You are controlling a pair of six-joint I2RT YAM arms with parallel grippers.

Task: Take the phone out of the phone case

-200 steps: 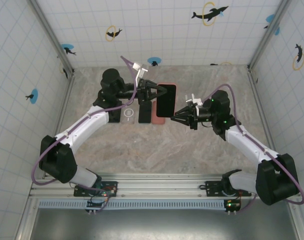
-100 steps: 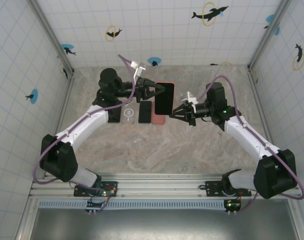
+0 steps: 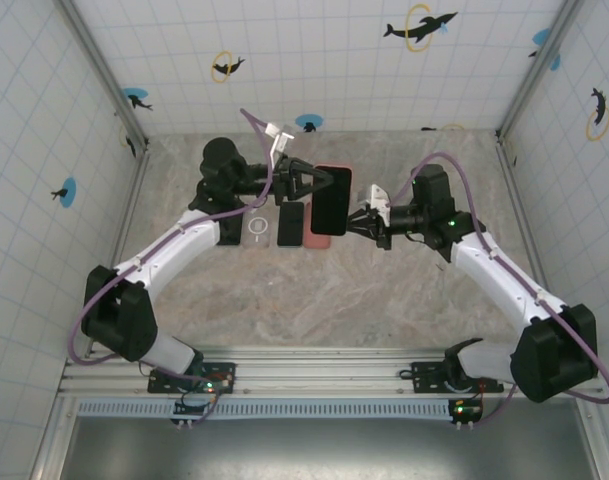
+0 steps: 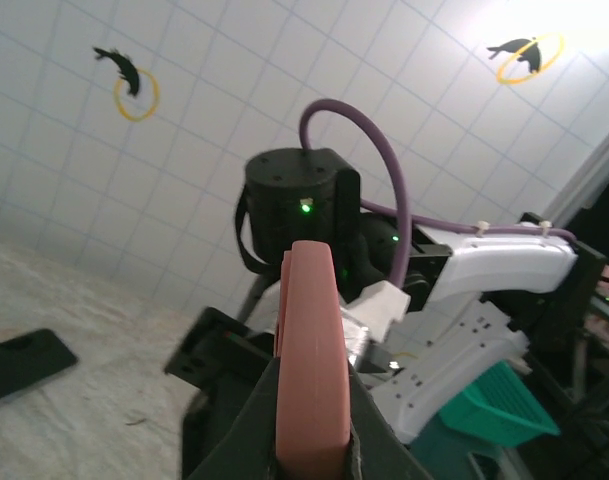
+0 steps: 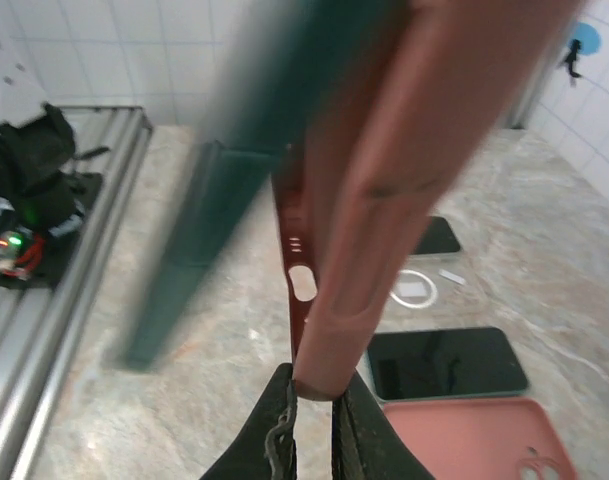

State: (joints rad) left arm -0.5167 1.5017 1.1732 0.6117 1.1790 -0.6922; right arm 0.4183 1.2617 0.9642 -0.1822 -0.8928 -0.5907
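Both hands pinch the pink phone case [image 5: 404,170] with the phone [image 3: 330,203] in it (dark screen showing), raised above the bench [image 3: 384,300]: left hand [image 3: 319,182] on one edge, right hand [image 3: 352,224] on its lower rim.

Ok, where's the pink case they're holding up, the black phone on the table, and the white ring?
pink case [image 4: 311,370]: left wrist view, on its side edge.
black phone [image 5: 446,362]: right wrist view, middle of its screen.
white ring [image 3: 258,228]: top view, its middle.
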